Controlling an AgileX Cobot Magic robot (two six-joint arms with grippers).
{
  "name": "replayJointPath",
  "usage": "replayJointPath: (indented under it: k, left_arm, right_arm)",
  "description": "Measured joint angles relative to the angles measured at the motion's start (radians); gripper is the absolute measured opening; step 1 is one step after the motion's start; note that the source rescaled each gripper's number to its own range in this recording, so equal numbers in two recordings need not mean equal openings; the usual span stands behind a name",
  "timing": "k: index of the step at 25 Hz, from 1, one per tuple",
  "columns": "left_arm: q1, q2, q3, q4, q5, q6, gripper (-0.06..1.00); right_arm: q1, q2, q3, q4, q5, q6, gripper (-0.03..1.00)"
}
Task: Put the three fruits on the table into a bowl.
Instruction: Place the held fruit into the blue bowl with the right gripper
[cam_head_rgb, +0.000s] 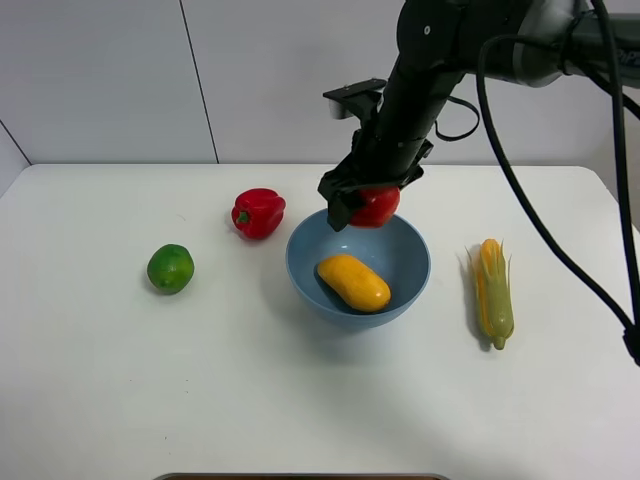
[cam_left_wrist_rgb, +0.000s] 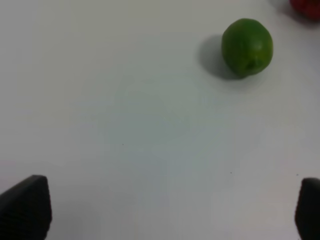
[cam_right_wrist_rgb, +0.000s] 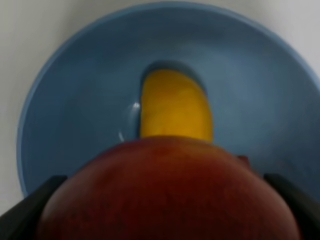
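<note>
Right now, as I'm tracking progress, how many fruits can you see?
3: mango in the bowl, apple in the right gripper above it, lime on the table left of the pepper.

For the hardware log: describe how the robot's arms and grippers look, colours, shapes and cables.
The right arm is black, with rounded tubular links and a silver-grey section up top. Thick black cables loop off it; a black boxy camera mount sits at its wrist. The right gripper and left gripper have blunt black fingers. No markings show; the left arm is unseen.
</note>
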Motion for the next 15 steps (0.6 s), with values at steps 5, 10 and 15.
replayJointPath:
  k: [5,10,15]
  left_arm:
    - [0.0,0.0,0.0,0.0,0.0,0.0,1.0]
    - [0.0,0.0,0.0,0.0,0.0,0.0,1.0]
    - [0.0,0.0,0.0,0.0,0.0,0.0,1.0]
  right_arm:
    - [0.015,0.0,0.0,-0.035,0.004,0.018,0.36]
    - [0.015,0.0,0.0,-0.062,0.008,0.081,0.41]
    - [0.015,0.0,0.0,-0.08,0.037,0.126,0.75]
